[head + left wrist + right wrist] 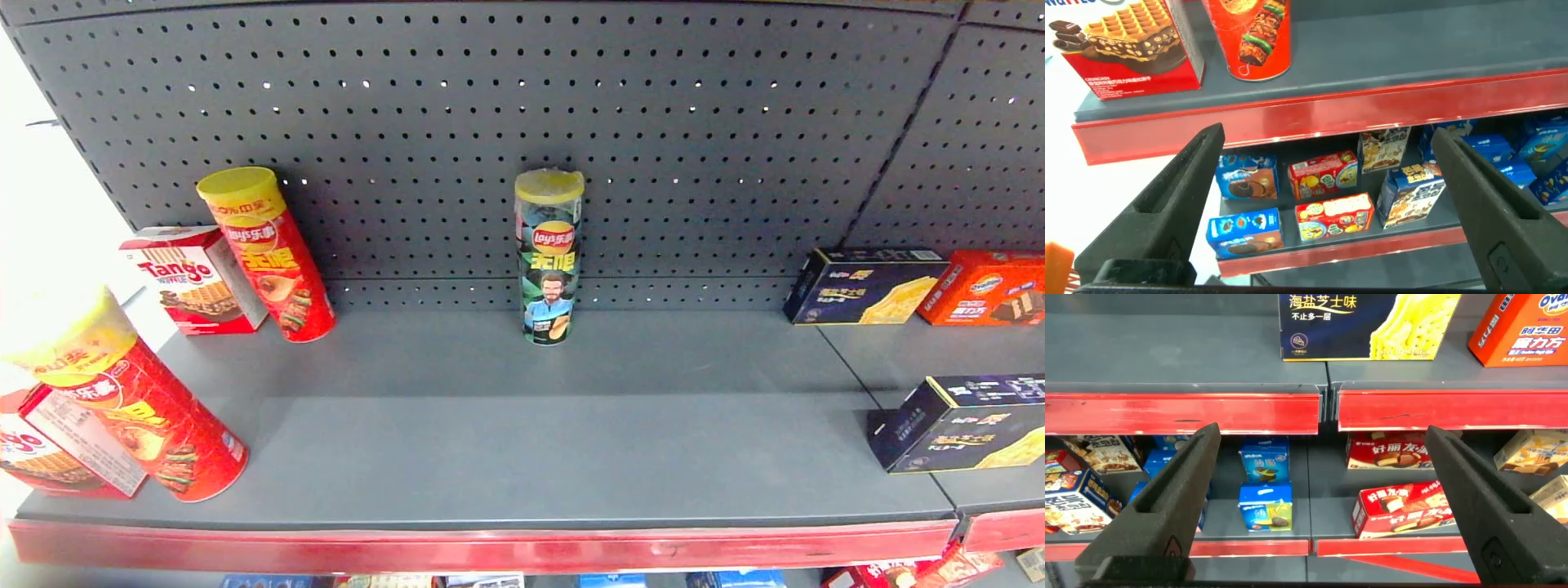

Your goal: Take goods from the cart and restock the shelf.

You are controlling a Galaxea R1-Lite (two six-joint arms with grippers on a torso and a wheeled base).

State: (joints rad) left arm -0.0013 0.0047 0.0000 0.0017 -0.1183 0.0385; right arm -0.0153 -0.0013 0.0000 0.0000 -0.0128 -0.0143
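The grey shelf [522, 441] carries a dark chips can [549, 257] with a yellow lid, upright against the pegboard at the middle. Two red chips cans stand on the left, one at the back [268, 253] and one near the front edge [135, 400]. My left gripper [1327, 139] is open and holds nothing; it hangs below the shelf's red front edge [1323, 110], under a red can [1249, 37] and a wafer box [1127, 41]. My right gripper [1324, 434] is open too, in front of the red edge [1184, 414] below a dark blue box [1368, 325].
Red wafer boxes sit at the back left [194, 280] and front left [49, 457]. Dark blue boxes [865, 286] [959, 423] and an orange box [984, 287] fill the right side. Lower shelves hold several snack boxes [1327, 196] [1266, 494]. The shelf's middle and front are bare.
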